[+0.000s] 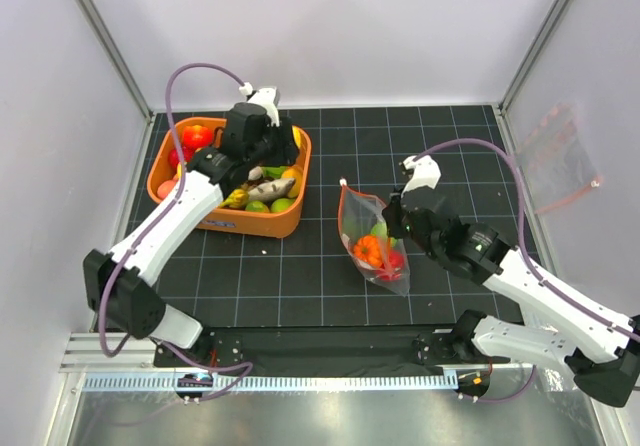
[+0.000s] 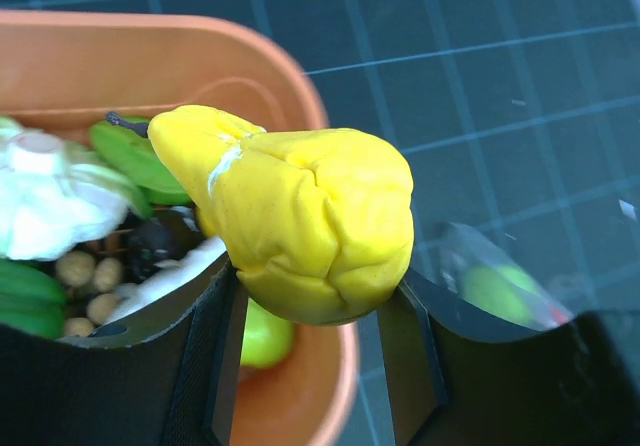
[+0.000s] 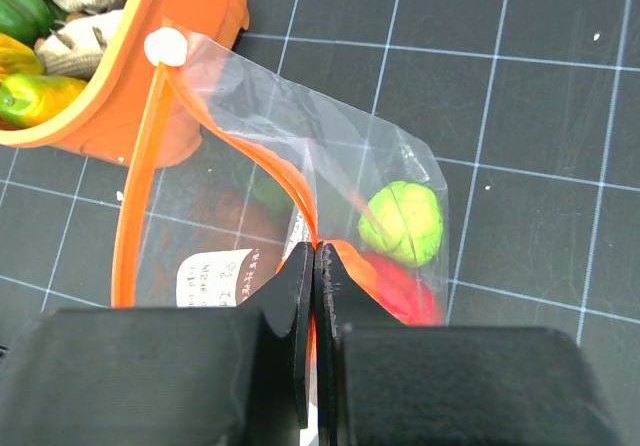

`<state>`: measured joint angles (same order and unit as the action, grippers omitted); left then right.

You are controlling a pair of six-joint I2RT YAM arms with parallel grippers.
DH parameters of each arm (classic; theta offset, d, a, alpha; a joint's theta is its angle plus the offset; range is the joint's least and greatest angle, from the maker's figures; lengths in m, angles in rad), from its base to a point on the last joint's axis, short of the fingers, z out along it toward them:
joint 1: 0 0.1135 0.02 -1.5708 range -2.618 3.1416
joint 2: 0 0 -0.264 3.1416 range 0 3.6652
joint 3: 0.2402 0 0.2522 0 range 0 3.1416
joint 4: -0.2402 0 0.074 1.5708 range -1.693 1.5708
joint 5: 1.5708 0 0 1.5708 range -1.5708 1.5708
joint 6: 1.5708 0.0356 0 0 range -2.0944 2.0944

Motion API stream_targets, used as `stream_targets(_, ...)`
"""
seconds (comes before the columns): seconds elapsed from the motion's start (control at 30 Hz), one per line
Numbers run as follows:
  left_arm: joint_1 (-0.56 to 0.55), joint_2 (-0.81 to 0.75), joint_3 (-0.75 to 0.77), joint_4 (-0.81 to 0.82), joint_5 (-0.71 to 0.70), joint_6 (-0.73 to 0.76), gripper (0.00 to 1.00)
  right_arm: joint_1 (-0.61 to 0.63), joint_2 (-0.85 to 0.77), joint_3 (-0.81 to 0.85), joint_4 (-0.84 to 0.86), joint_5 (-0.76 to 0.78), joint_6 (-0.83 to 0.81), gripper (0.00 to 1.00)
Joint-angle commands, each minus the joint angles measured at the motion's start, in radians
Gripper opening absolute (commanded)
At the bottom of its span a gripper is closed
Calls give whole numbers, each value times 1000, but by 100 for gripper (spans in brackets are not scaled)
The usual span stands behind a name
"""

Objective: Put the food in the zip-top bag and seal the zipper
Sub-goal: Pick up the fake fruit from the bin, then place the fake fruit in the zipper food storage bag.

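Left wrist view, left gripper (image 2: 312, 341) clamping yellow food piece (image 2: 300, 216), right gripper (image 3: 315, 266) pinched shut on zipper (image 3: 135, 206), 6 o'clock end of zip-top bag (image 3: 260, 136) hidden.

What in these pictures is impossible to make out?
Top view: the left arm covers much of the orange tub's contents.
Left wrist view: the zip-top bag is blurred, mostly behind the left claw.
Right wrist view: white label print too small to read; the right claw covers part of the red food.
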<state>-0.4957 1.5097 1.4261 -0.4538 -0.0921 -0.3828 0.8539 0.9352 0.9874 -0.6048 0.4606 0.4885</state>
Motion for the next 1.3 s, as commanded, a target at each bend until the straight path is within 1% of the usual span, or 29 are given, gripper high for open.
stream_targets(0.0, -36, -98, 10, -35, 124, 30, 42, -3, 30, 31, 54, -25, -5, 1)
stream_targets(0.1, -64, -141, 20, -82, 169, 12, 42, -3, 48, 36, 76, -31, -5, 1)
stream_targets(0.2, -127, -174, 16, -106, 199, -24, 42, -3, 65, 60, 91, -42, -8, 1)
stream_targets(0.23, -171, -181, 14, -118, 200, -28, 42, -3, 68, 66, 94, -42, -11, 1)
stream_targets(0.37, -265, -212, 5, -140, 213, -50, 42, -3, 79, 95, 97, -39, -19, 1)
stream_targets(0.5, -339, -235, 8, -161, 245, -71, 42, -4, 76, 118, 89, -37, -18, 1)
stream_targets(0.67, -408, -241, 1, -171, 339, -79, 41, -4, 50, 123, 79, -34, -1, 1)
stream_targets(0.73, -415, -223, -6, -175, 399, -76, 42, -4, 36, 122, 79, -36, 8, 1)
stream_targets(0.83, -440, -188, -23, -178, 431, -71, 41, -4, 21, 115, 74, -33, 22, 1)
stream_targets(1.0, -454, -145, -55, -169, 430, -74, 41, -4, 1, 100, 71, -19, 45, 1)
stream_targets(1.27, -454, -92, -44, -161, 408, -74, 41, -4, -16, 85, 69, -10, 55, 1)
